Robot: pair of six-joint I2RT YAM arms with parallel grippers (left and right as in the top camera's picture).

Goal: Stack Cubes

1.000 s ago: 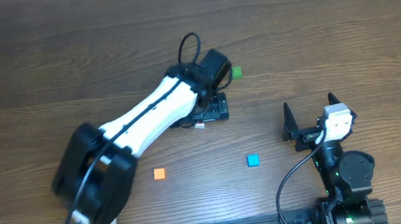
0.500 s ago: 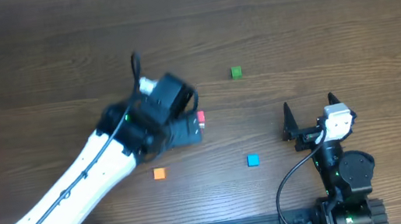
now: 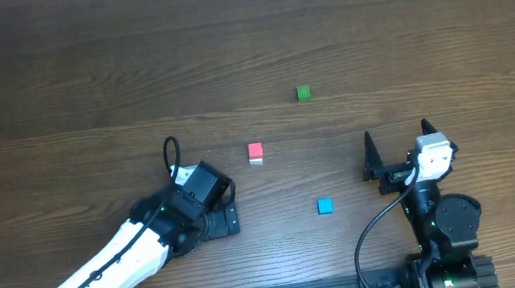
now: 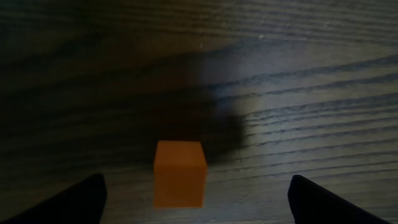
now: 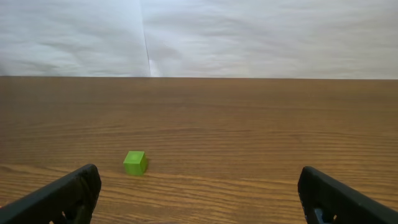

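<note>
Orange cube [image 4: 180, 180]: on tabletop [image 3: 46, 73] near arm-side edge, between left tool's [image 3: 220, 222] spread fingers, slightly off-centre. Risk: 1 finger touches first, twisting cube. Right tool [image 3: 396, 137]: fingers apart, holding nothing.

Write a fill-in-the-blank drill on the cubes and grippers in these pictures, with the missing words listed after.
1. The cube between the open fingers of the left gripper is ____ in colour.
2. The farthest cube from the arm bases is ____ in colour.
3. The right gripper stands ____, with nothing between its fingers.

Missing words: orange; green; open.
</note>
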